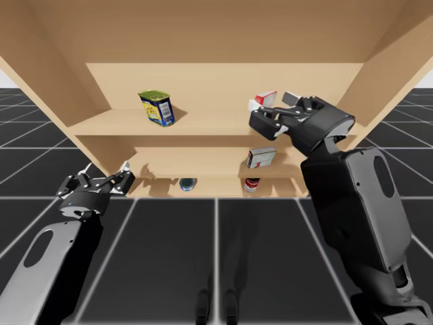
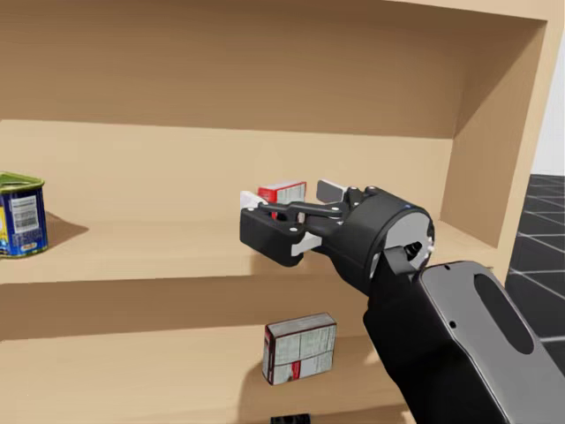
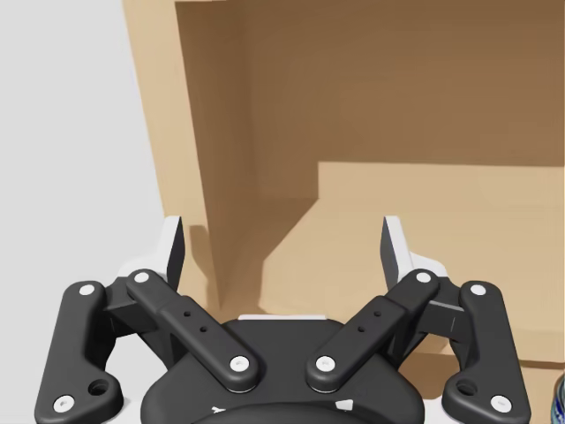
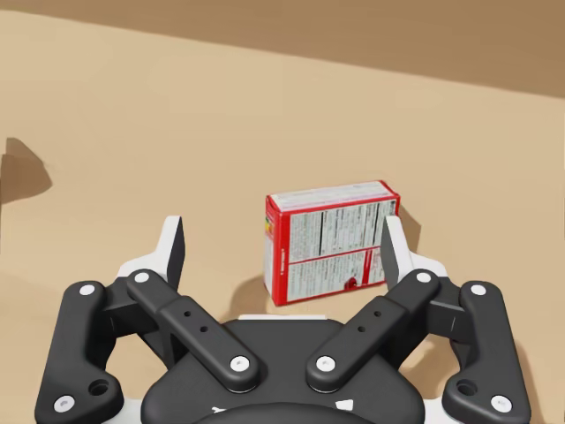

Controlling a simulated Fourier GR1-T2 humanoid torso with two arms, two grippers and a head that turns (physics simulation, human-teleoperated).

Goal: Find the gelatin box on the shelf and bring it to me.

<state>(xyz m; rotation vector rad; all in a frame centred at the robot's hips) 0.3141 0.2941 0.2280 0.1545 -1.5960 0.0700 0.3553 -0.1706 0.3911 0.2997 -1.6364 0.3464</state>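
The red box [image 4: 331, 240] stands on the top shelf [image 4: 132, 124], at 12 o'clock from my right fingers [image 4: 174, 252]. They are spread wide and hold nothing. My left fingers [image 3: 174, 252] are spread too. The box looks light, stiff and smooth. I would squeeze its two ends gently.
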